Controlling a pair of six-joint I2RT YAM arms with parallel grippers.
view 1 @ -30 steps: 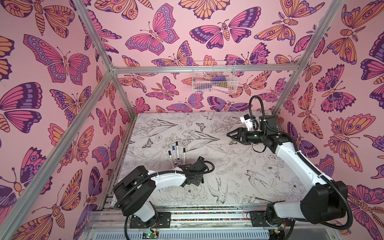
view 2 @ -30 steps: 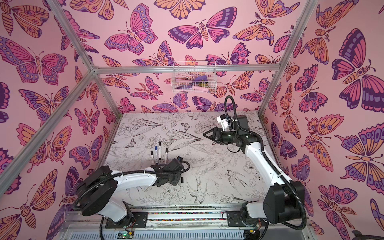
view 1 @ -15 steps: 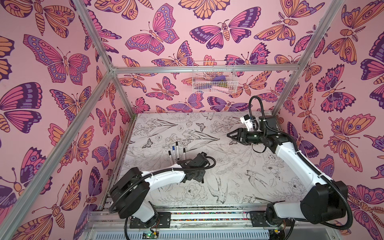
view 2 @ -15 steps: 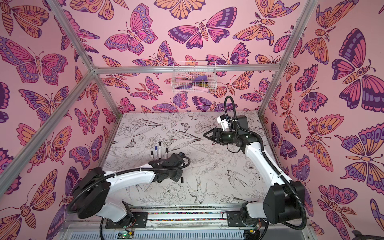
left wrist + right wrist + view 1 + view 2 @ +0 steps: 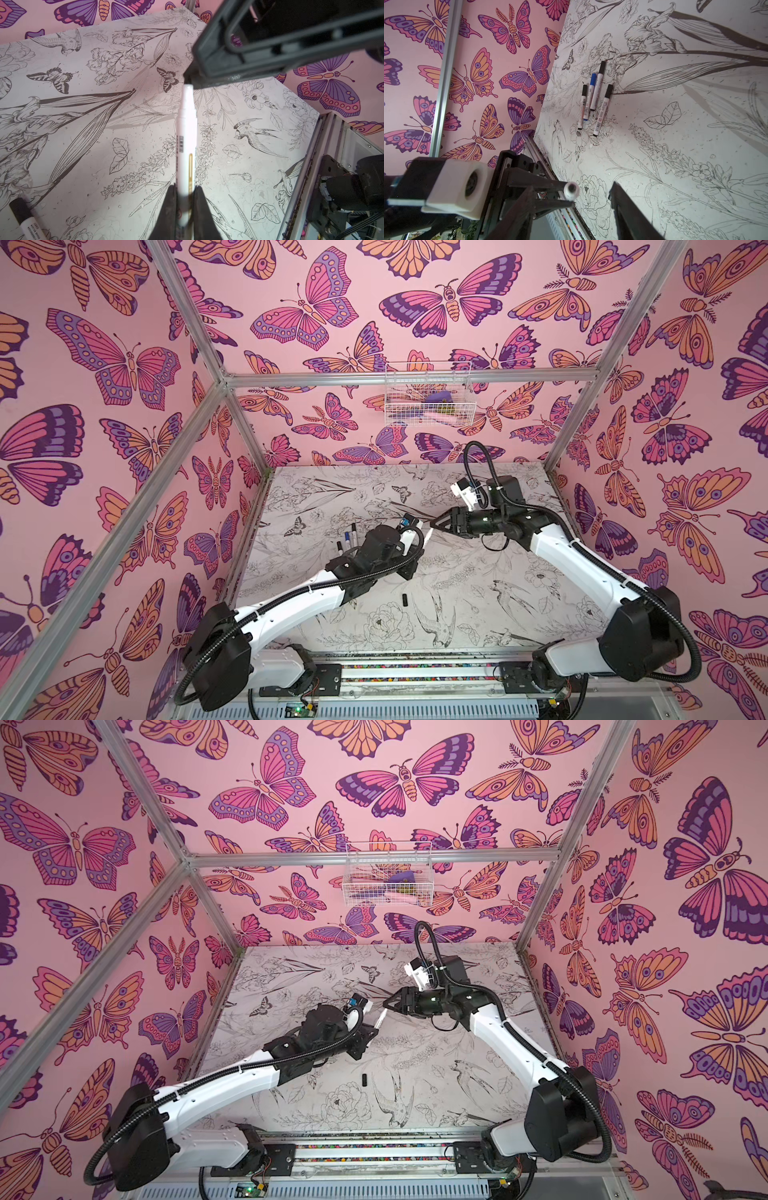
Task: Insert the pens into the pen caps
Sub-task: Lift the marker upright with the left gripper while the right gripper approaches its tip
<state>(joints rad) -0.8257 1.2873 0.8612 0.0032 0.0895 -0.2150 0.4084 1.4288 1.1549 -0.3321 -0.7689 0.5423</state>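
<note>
Loose cap (image 5: 405, 600): short and black, lying alone on the surface (image 5: 498, 593) just in front of the left arm (image 5: 291, 601); nothing touches it.
Left jaws: clamped tight on the pen (image 5: 186, 128), low on its barrel, holding it clear of the surface.
Held pen: white and uncapped, its nib end aimed at the right jaws. A gold stripe and dark print run along the barrel, too blurred to read.
Right jaws: standing apart with nothing pinched. In the right wrist view the pen's nib end sits between them, about midway, with a gap on each side.
Capped pens (image 5: 593, 97): four lying close together on the surface, beyond the left arm toward the left wall. Three have black caps and one has a blue cap; the barrel print is too small to read.
Basket (image 5: 388, 393): white wire, hung on the back wall, with purple and pink items inside.
</note>
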